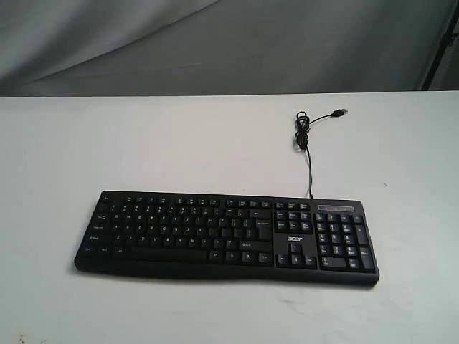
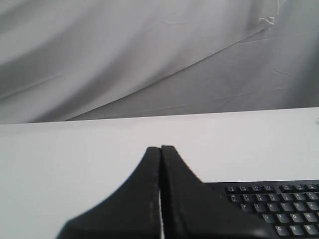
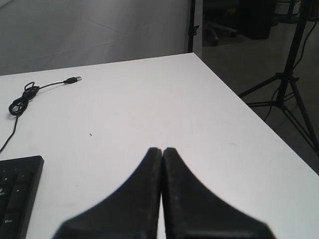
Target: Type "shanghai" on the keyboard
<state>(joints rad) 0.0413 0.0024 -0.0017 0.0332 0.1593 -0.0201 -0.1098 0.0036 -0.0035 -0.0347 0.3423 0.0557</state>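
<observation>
keyboard [image 1: 226, 236]: laid flat on the table [image 1: 72, 143], cable [image 1: 307, 140] coiled behind | left gripper [image 2: 160, 148]: pressed closed, nothing held | right gripper [image 3: 162, 149]: pressed closed, nothing held | handling: judged rigid, light, easily slid; no grasp needed, keys to be pressed straight down

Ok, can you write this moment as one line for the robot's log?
stage: typing not started | keyboard: flat on table, untouched | USB cable: plug loose | left pincer: shut, empty | right pincer: shut, empty
</observation>
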